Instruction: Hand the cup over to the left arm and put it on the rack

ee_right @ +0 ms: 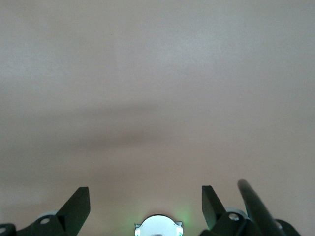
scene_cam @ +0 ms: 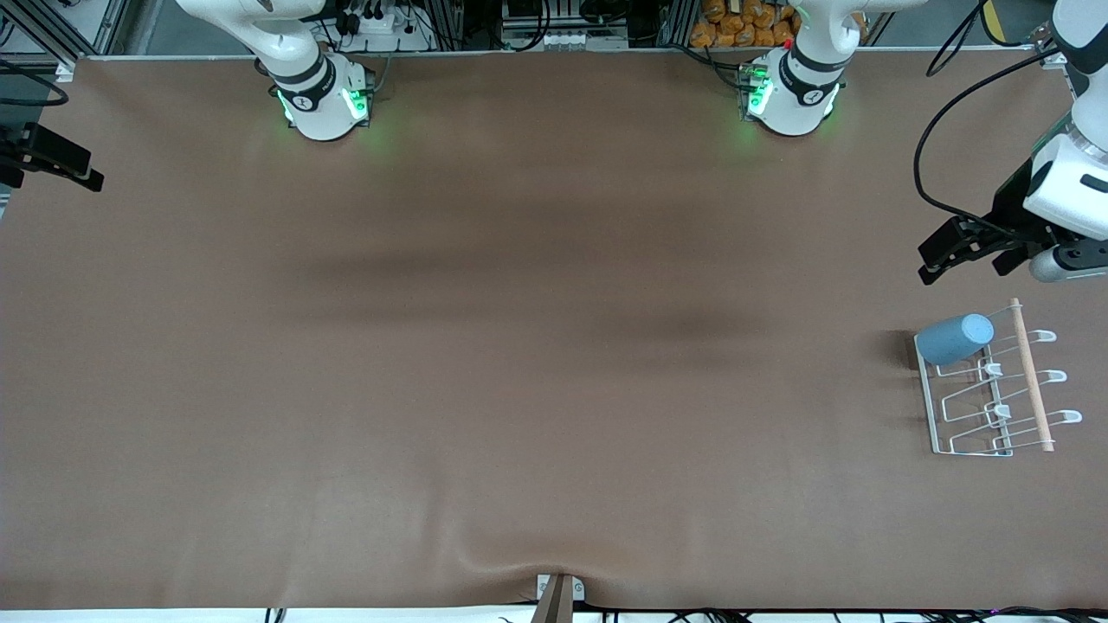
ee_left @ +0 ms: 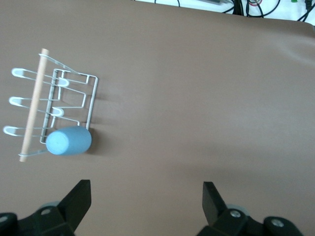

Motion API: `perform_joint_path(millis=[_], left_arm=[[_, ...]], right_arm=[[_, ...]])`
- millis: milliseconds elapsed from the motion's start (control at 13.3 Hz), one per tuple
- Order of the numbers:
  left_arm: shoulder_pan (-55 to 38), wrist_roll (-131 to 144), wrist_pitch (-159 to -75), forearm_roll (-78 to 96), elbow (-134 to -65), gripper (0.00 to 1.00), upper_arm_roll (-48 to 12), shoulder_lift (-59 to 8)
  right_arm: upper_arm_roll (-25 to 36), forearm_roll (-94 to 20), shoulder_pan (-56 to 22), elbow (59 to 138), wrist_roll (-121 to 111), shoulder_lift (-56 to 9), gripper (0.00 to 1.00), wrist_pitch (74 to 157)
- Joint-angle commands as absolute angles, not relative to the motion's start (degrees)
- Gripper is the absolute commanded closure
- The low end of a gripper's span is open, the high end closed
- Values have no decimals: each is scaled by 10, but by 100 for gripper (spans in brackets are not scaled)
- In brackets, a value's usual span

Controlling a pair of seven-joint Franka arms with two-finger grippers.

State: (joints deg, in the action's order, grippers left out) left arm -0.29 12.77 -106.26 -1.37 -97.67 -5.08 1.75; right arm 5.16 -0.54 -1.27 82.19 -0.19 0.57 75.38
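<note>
The light-blue cup (scene_cam: 952, 339) lies on its side on the white wire rack (scene_cam: 933, 415), on the row farthest from the front camera. The rack stands at the left arm's end of the table, with a wooden rod (scene_cam: 1032, 376) across it. My left gripper (scene_cam: 969, 255) hangs open and empty in the air, a little away from the rack and not touching it. The left wrist view shows the cup (ee_left: 69, 141) on the rack (ee_left: 91, 98) off to one side of the open gripper (ee_left: 145, 191). My right gripper (scene_cam: 52, 160) waits at the right arm's end, open and empty (ee_right: 145, 194).
Brown cloth (scene_cam: 537, 346) covers the whole table. The two arm bases (scene_cam: 325, 99) (scene_cam: 792, 95) stand along the edge farthest from the front camera. A black cable (scene_cam: 935, 147) hangs beside the left arm. The right arm's base (ee_right: 158, 226) shows between the fingers in the right wrist view.
</note>
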Motion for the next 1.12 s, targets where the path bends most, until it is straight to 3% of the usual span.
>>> perform_joint_path(millis=[0,1049], left_arm=[[-7,121,-1067,-28,-977,0,-51,28],[-4,70,-1054,-18,-961,0,-52,25]], right_arm=[[54,-2,-16,818,-3,7,0,749],[54,-2,-16,818,-3,7,0,750]])
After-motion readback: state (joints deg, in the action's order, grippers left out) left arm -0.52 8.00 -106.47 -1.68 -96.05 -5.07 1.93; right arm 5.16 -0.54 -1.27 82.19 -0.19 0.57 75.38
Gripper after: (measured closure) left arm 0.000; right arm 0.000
